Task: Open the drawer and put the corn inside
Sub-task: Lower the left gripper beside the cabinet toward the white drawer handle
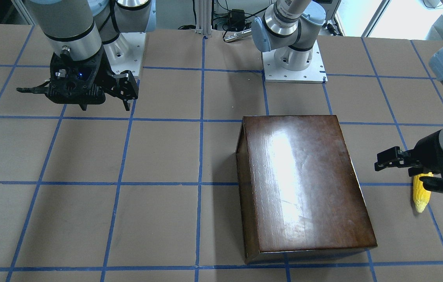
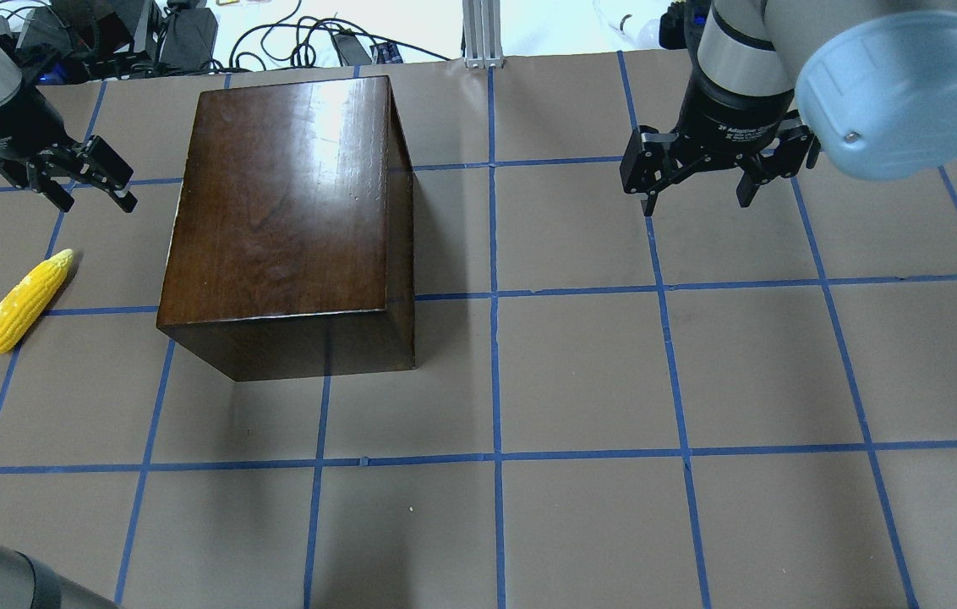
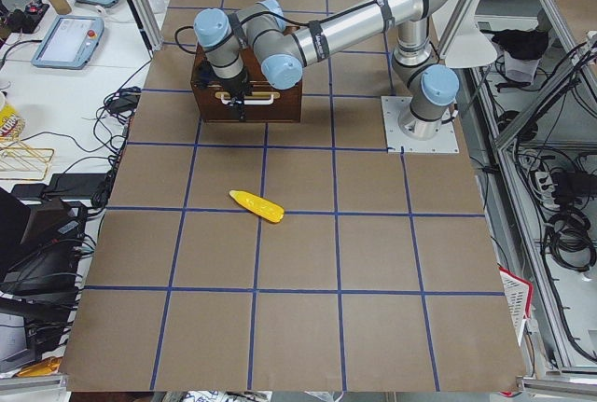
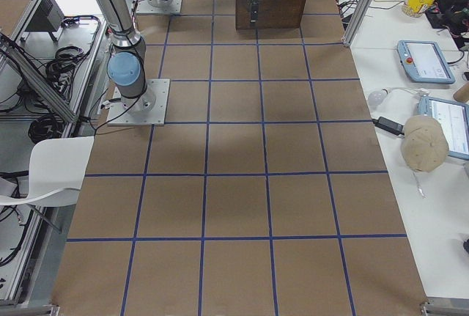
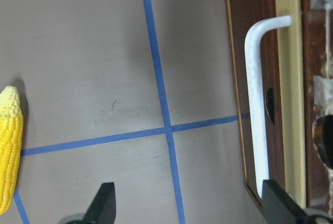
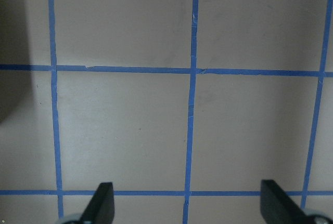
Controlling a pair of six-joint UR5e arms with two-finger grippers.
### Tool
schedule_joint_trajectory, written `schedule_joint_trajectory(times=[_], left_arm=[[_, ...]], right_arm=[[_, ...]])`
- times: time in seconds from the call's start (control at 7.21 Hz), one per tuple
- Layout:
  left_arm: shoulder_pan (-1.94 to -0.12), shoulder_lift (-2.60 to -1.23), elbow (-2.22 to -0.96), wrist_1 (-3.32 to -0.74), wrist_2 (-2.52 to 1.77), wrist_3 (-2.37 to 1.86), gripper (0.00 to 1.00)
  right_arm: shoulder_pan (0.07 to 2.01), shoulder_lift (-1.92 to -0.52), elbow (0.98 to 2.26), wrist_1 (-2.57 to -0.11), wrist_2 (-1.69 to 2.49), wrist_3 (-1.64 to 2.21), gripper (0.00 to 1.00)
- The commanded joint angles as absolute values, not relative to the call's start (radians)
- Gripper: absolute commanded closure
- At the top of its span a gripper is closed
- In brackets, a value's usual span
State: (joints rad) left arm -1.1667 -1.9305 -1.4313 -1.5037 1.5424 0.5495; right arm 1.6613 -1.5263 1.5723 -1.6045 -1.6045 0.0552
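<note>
The glossy dark-brown box (image 2: 284,186) stands on the table with its drawer (image 5: 237,78) closed. The drawer's white handle (image 5: 256,104) faces the table's left end. The yellow corn (image 2: 22,300) lies on the table to the left of the box; it also shows in the left wrist view (image 5: 9,151). My left gripper (image 2: 98,203) is open and empty. It hovers above the table between the corn and the drawer front, near the handle. My right gripper (image 2: 696,203) is open and empty, well to the right of the box.
The table is brown paper with a blue tape grid (image 2: 495,296). Both arm bases (image 1: 294,66) are bolted at the robot's side of the table. Cables and equipment (image 2: 191,38) lie beyond the far edge.
</note>
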Motion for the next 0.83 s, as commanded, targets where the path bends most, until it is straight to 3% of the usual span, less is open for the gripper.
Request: schedule_joint_trajectory(times=[0.0, 0.69], left_arm=[[-1.163, -1.940, -1.445, -1.503, 1.491, 0.575, 0.00], [-1.095, -1.924, -1.557, -1.424, 1.364, 0.551, 0.00]], right_arm=[[1.661, -1.526, 1.572, -1.605, -1.605, 0.055, 0.00], [1.661, -1.526, 1.572, -1.605, -1.605, 0.055, 0.00]])
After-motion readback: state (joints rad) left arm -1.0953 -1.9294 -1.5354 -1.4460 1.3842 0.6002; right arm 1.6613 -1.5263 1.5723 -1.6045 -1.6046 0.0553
